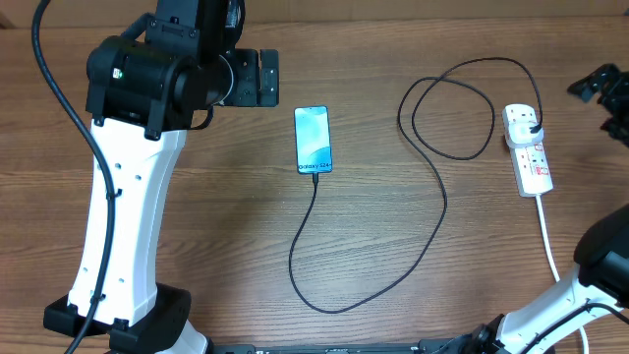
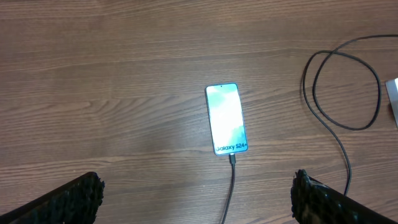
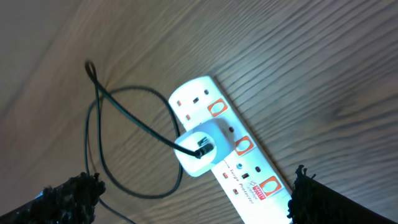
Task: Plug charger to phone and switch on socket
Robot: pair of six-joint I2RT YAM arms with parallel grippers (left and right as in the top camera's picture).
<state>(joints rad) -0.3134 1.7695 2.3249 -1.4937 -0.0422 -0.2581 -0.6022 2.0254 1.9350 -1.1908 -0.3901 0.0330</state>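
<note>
The phone (image 1: pixel 313 140) lies flat mid-table with its teal screen lit; it also shows in the left wrist view (image 2: pixel 226 119). The black charger cable (image 1: pixel 432 226) has its tip in the phone's bottom edge (image 2: pixel 232 160). It loops right to a white adapter (image 3: pixel 199 149) seated in the white socket strip (image 1: pixel 532 162). The strip's red switch marks show in the right wrist view (image 3: pixel 244 145). My left gripper (image 2: pixel 196 199) is open and empty, above and to the left of the phone (image 1: pixel 263 79). My right gripper (image 3: pixel 193 202) is open and empty, hovering over the strip (image 1: pixel 593 84).
The strip's white cord (image 1: pixel 550 246) runs toward the table's front right. The charger cable makes a double loop (image 1: pixel 457 108) left of the strip. The left arm's white base (image 1: pixel 118 246) stands at the front left.
</note>
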